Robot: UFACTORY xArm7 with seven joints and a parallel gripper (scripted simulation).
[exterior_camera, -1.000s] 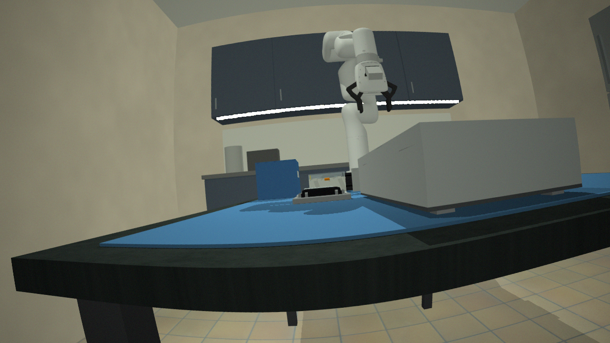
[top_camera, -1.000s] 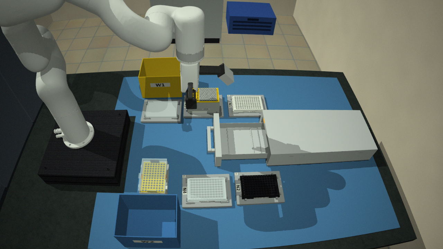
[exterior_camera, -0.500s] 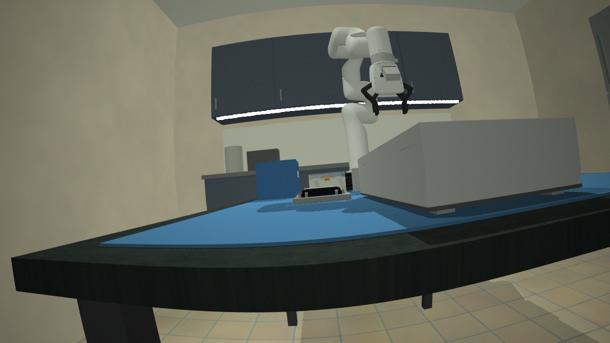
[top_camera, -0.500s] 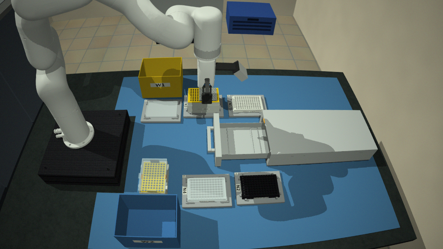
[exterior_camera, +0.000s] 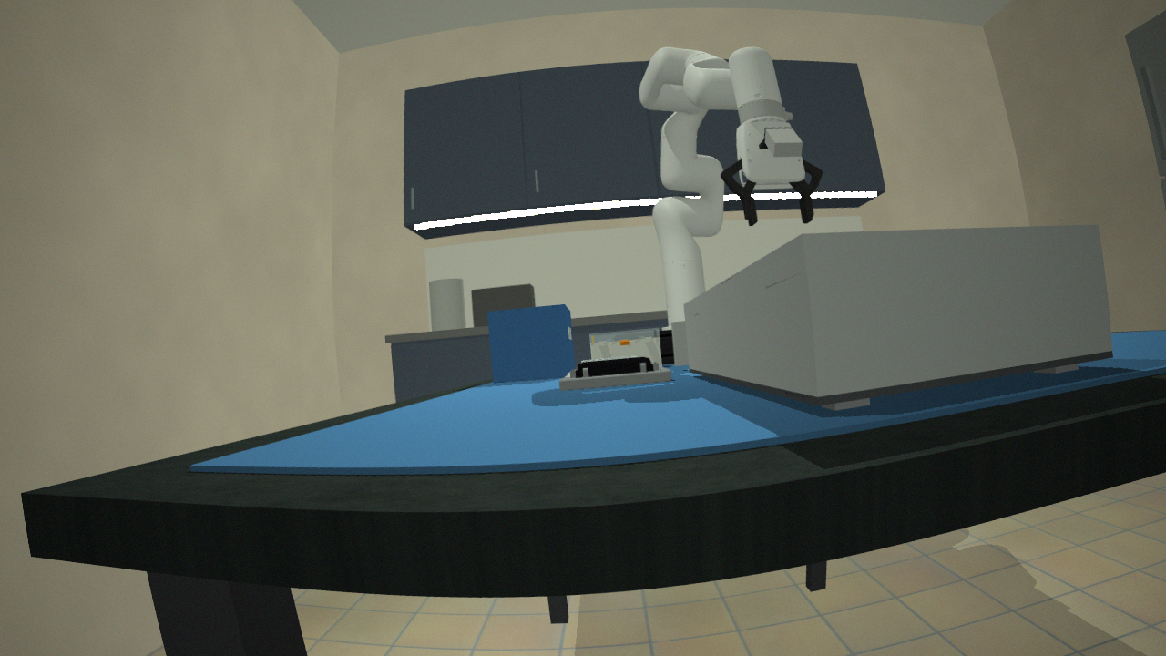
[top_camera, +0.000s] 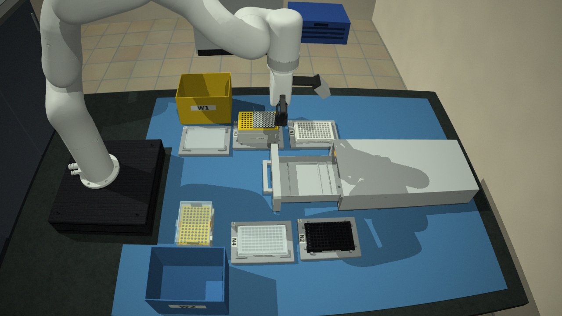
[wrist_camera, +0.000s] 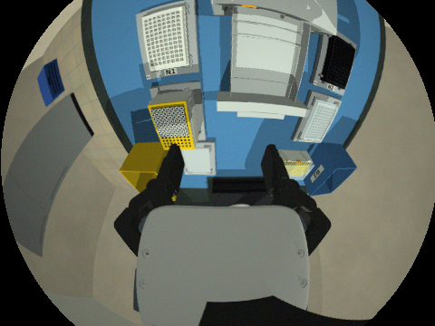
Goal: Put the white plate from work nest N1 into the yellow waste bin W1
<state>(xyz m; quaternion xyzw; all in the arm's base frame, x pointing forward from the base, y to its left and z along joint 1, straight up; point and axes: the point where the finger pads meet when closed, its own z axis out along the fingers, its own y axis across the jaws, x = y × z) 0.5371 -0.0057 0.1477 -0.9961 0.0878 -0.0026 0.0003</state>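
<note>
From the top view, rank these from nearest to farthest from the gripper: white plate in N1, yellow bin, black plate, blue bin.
1. White plate, just right of the open gripper.
2. Yellow bin, to its left.
3. Black plate, near side.
4. Blue bin, near-left corner.

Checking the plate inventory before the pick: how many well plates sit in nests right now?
3. A white plate in N1 behind the cooler drawer, a clear plate in N4 and a black plate in N2 at the front. The nest before W1 looks bare.

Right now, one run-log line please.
gripper: open, holds nothing | high above bench | white plate: in nest N1 | yellow bin W1: upright
</note>
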